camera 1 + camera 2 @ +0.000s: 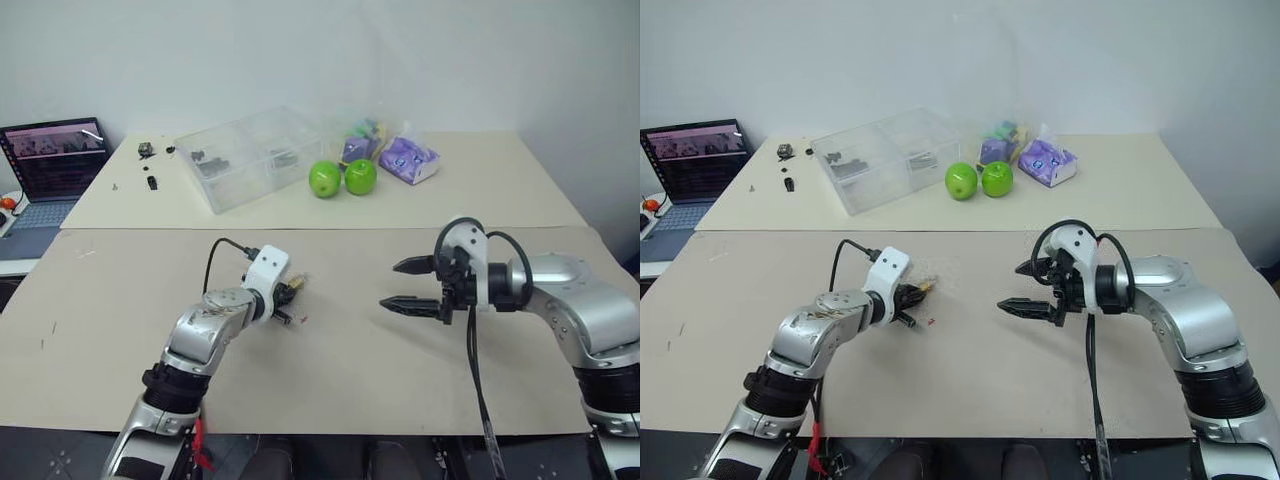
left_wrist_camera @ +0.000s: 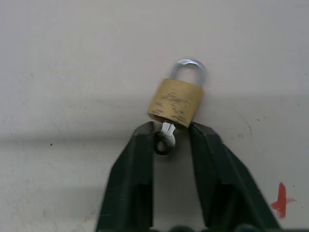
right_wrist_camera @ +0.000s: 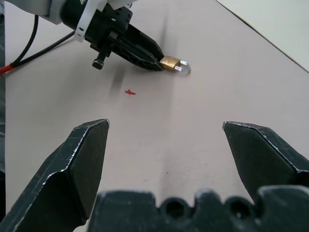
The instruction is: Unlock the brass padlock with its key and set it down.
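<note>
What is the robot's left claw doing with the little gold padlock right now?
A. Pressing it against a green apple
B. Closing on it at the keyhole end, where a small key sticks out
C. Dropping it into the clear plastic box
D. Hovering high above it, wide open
B: the left gripper is closing on the bottom of the brass padlock, where the key sticks out between the fingertips.

Near table (image 1: pixel 120 330): padlock (image 2: pixel 176 102) lies on it left of centre, its key (image 2: pixel 165 137) at the end nearest the left gripper (image 2: pixel 169 133), whose fingertips are still apart at that end. Small mark (image 3: pixel 129 92) on the surface just beside the padlock. Right gripper (image 1: pixel 412 285) hangs over the table, well right of the padlock.

Far table (image 1: pixel 500 190): clear box (image 1: pixel 255 155) at centre; two apples (image 1: pixel 342 178) to its right, side by side; packets (image 1: pixel 408 160) right of and behind them; small parts (image 1: pixel 148 165) left of the box.

Laptop (image 1: pixel 50 170) at far left.
</note>
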Motion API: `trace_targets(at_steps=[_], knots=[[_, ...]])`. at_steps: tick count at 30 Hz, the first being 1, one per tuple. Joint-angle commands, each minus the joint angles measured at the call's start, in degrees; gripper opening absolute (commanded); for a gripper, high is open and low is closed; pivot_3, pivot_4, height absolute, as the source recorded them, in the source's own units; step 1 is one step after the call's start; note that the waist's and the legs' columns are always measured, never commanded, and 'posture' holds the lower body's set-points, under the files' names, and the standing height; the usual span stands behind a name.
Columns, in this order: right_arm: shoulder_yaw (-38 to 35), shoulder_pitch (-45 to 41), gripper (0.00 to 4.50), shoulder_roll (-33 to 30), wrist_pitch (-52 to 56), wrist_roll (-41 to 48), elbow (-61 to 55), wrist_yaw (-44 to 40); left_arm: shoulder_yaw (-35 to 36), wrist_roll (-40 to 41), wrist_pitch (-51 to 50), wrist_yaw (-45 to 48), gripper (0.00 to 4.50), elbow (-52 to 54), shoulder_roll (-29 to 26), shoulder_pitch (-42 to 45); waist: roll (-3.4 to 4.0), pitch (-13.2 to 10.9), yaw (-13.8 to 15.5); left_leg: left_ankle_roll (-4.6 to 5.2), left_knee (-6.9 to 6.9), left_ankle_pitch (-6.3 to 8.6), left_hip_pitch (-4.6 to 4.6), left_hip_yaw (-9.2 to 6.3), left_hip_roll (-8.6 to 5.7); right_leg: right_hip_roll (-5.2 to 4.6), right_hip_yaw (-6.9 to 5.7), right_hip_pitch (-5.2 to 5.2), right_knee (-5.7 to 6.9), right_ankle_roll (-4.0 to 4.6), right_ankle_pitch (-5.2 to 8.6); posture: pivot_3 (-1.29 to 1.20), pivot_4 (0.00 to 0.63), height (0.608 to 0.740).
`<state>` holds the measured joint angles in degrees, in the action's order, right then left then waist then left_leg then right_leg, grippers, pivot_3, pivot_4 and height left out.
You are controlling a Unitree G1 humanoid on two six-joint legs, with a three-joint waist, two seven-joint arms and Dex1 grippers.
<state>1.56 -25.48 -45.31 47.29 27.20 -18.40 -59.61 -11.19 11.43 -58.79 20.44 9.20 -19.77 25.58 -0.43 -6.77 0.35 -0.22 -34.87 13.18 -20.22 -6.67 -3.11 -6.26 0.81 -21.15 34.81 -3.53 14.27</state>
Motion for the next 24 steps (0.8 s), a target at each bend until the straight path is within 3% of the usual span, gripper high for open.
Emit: trace_targets(at_steps=[1, 10, 19, 24], knots=[[-1.6, 0.3, 4.5, -0.8, -1.1, 0.8, -1.3, 0.5, -1.8, -0.3, 2.0, 1.4, 0.17, -0.6, 0.6, 0.5, 0.0, 0.0, 0.2, 0.0, 0.0, 0.0, 0.0, 0.0, 0.0, 0.0, 0.0, 0.0, 0.0, 0.0, 0.0, 0.0, 0.15, 0.74], [-1.5, 0.8, 4.5, -0.9, -1.3, 0.9, -1.5, 1.5, -3.2, -2.0, 4.7, 4.9, 0.17, -0.7, -3.1, 0.6, 0.0, 0.0, 0.2, 0.0, 0.02, 0.0, 0.01, 0.02, 0.02, 0.0, -0.01, 0.0, 0.02, 0.0, 0.0, 0.0, 0.15, 0.74], [-0.8, 0.8, 4.5, -0.3, -2.2, 0.2, -1.0, 2.7, -7.6, -2.0, 11.0, 18.6, 0.17, 5.1, -15.2, -1.6, 0.0, 0.0, -0.6, 0.01, 0.07, 0.01, 0.0, 0.07, 0.04, 0.0, 0.01, -0.03, -0.04, 0.01, 0.01, 0.0, 0.15, 0.74], [-0.6, 1.1, 4.5, 0.0, -2.3, 0.1, -1.4, 3.7, -9.4, -1.4, 13.3, 24.1, 0.17, 7.1, -17.6, -0.4, 0.0, 0.0, -0.7, 0.02, 0.06, 0.01, 0.0, 0.09, 0.05, 0.0, 0.0, -0.03, -0.03, 0.01, 0.01, 0.0, 0.15, 0.74]])
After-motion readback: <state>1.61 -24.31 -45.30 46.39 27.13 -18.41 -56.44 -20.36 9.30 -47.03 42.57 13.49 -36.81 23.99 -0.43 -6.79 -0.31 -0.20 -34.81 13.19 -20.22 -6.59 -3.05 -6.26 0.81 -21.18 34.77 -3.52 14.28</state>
